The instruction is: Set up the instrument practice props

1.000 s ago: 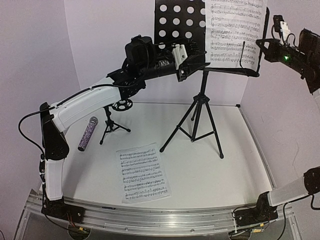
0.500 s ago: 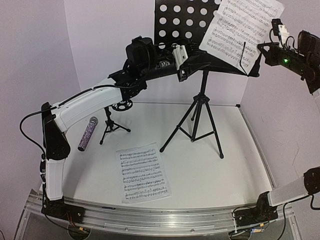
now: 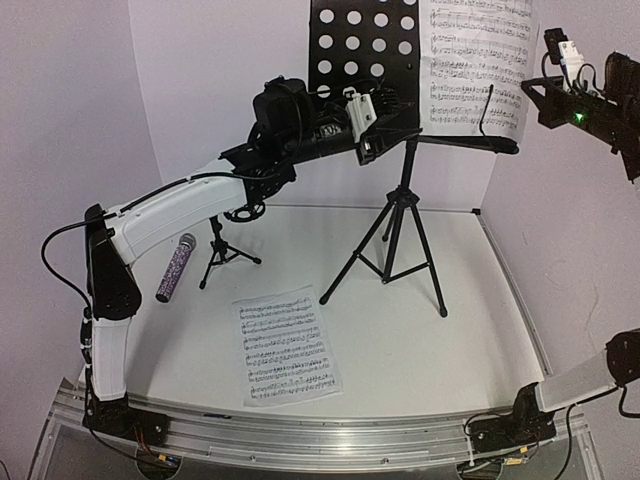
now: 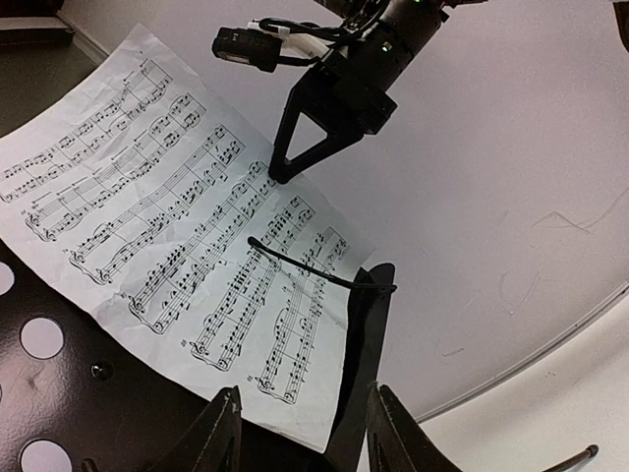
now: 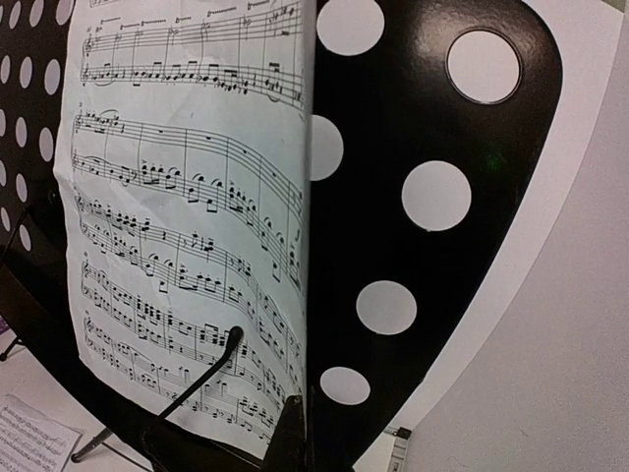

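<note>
The black music stand stands at the table's back, its perforated tray up high. One sheet-music page rests on the tray's right half behind a wire retainer. My left gripper is open, its jaws straddling the tray's ledge. My right gripper has its tips together on that page's right edge, as the left wrist view shows. The second page lies flat on the table. The purple microphone lies beside the small mic stand.
White walls stand close behind and to the right of the music stand. The stand's tripod legs spread over the middle of the table. A metal rail runs along the near edge, with the arm bases on it.
Half a second ago the page on the tray was tilted down to the right; now it is about upright again. Both grippers have barely moved.
</note>
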You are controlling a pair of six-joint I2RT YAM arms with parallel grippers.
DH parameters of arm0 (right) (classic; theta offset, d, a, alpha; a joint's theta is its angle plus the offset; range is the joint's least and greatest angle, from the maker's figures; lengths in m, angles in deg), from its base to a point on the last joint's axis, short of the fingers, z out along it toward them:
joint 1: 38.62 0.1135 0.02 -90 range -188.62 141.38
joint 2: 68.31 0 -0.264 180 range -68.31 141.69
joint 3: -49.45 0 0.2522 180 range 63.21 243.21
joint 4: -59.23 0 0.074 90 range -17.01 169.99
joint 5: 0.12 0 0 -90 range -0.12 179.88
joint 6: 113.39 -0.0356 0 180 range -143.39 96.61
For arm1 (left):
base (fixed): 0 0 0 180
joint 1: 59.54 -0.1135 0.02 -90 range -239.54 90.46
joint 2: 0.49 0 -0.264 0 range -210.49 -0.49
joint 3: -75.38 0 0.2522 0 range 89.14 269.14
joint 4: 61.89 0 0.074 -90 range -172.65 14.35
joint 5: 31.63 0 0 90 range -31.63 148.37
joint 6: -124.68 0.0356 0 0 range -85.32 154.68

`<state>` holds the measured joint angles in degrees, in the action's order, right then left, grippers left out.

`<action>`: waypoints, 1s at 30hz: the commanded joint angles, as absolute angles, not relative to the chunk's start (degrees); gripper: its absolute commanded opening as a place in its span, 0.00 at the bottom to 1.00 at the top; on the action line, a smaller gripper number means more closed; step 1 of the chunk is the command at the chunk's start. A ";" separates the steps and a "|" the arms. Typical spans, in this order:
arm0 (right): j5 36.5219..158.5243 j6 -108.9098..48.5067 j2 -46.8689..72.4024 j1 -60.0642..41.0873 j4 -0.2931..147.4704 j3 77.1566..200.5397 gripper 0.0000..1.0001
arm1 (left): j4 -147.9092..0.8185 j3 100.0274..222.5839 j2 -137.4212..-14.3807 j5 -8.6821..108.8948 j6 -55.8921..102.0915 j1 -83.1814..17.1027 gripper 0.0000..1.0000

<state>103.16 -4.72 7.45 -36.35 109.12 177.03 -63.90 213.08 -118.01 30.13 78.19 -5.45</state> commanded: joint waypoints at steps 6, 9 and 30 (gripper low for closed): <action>103.78 -3.54 8.59 -36.60 110.37 177.94 0.00 | -60.71 212.46 -118.63 31.57 78.41 -5.29 0.43; 103.13 -2.70 8.53 -36.62 110.43 178.48 0.00 | -60.71 212.55 -118.68 31.65 78.48 -5.28 0.43; 102.42 -0.45 8.98 -36.67 111.61 180.35 0.00 | -60.89 212.21 -118.69 31.91 78.61 -5.27 0.43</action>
<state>102.72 -0.82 8.85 -36.35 111.69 179.48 -62.57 212.01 -118.73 31.48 78.29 -5.45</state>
